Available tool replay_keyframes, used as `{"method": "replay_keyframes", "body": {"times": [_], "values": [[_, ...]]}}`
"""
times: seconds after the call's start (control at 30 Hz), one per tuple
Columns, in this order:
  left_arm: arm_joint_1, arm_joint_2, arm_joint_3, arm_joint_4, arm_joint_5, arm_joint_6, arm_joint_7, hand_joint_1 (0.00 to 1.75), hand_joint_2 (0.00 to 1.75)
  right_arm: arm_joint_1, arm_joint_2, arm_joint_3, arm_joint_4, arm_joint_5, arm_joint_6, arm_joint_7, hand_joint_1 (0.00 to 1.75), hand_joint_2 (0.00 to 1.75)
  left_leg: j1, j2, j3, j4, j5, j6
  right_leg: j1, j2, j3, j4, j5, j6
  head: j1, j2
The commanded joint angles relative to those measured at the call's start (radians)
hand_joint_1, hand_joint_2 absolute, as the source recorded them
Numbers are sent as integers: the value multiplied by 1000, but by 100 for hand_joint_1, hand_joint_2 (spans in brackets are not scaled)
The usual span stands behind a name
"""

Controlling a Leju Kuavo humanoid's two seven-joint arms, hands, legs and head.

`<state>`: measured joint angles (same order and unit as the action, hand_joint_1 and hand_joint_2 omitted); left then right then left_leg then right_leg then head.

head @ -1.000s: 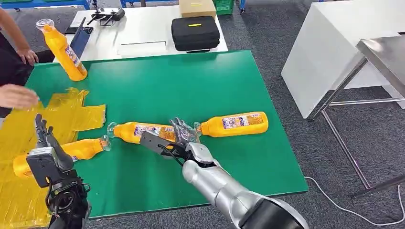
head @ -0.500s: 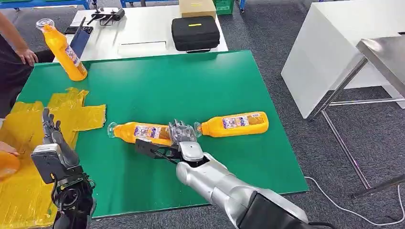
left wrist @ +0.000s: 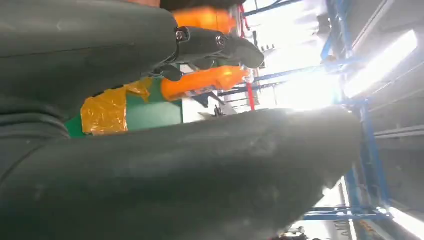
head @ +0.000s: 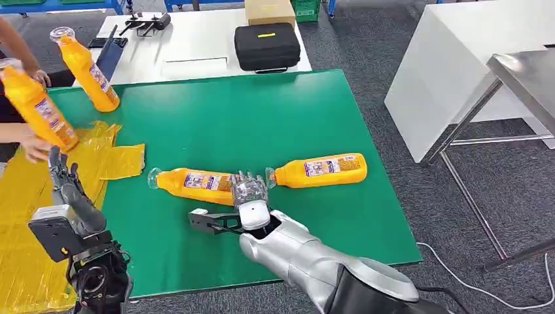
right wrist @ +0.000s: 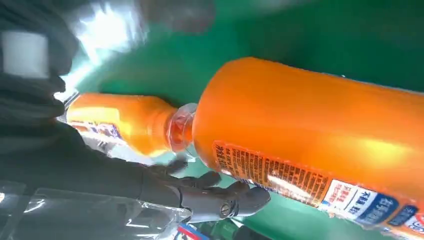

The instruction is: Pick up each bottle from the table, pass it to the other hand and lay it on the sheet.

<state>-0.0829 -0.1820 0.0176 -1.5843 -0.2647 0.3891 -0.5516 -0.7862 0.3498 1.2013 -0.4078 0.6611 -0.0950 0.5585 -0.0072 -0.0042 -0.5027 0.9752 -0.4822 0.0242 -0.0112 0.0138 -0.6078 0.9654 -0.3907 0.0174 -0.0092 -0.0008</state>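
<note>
Two orange bottles lie end to end on the green table [head: 262, 111]: the left bottle [head: 193, 182] and the right bottle [head: 322, 169]. My right hand [head: 247, 196] rests its fingers on the left bottle's base end, thumb stretched out to the side, not closed around it. The right wrist view shows that bottle [right wrist: 310, 130] large, the other bottle [right wrist: 117, 120] beyond it, and my fingers [right wrist: 220, 197] partly curled beside them. My left hand [head: 65, 186] is raised over the yellow sheet [head: 26, 216], fingers up and empty. Its fingers [left wrist: 220, 45] also show in the left wrist view.
A person's hand at the left edge holds an orange bottle [head: 39, 111] upright above the sheet. A third bottle [head: 88, 69] stands tilted at the table's far left corner. A black case [head: 267, 44] sits on the white table behind.
The person took the bottle that lay on the sheet and lifted it upright. My right hand came down and partly closed onto the left bottle's base end. My left hand stayed raised.
</note>
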Motion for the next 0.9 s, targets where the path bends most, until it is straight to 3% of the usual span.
{"method": "replay_keyframes", "body": {"times": [0.03,0.33,0.37,0.4,0.57,0.73,0.83,0.9], "values": [[37,-33,35,-65,-8,-11,10,0,0,35,-1,78,78,-25,42,-21,175,175,2,-1,3,-2,0,-2,2,-2,4,-3,0,-1,0,0],[57,-55,47,-106,-29,-24,14,0,0,32,-1,96,65,-38,42,-16,175,175,2,1,2,1,-1,-3,2,0,3,0,0,-1,-1,0],[58,-66,56,-116,-43,-33,19,0,0,30,-1,107,62,-42,36,-12,79,175,1,-1,4,-1,-1,-2,1,-1,6,-1,-1,-1,0,0],[58,-75,64,-120,-53,-39,20,0,0,27,-1,114,61,-48,20,-9,0,175,3,-1,4,0,-1,-3,3,-3,5,-1,-1,-1,0,0],[67,-95,96,-145,-69,-55,17,0,0,-3,-1,116,28,-122,29,-24,0,175,2,0,3,0,-1,-2,2,-1,4,-1,0,-1,0,0],[91,-102,142,-170,-73,-55,7,0,0,-87,-1,75,-90,-290,53,-98,0,175,2,3,1,2,-2,-3,2,2,2,1,0,-1,0,0],[126,-125,175,-204,-80,-42,3,0,0,-137,-1,59,-170,-331,-36,-179,0,175,2,4,0,3,-2,-2,1,3,0,2,0,-1,0,0],[126,-125,175,-204,-80,-42,3,0,0,-137,-1,59,-170,-331,-36,-179,0,175,2,4,0,3,-2,-2,1,3,0,2,0,-1,0,0]]}}
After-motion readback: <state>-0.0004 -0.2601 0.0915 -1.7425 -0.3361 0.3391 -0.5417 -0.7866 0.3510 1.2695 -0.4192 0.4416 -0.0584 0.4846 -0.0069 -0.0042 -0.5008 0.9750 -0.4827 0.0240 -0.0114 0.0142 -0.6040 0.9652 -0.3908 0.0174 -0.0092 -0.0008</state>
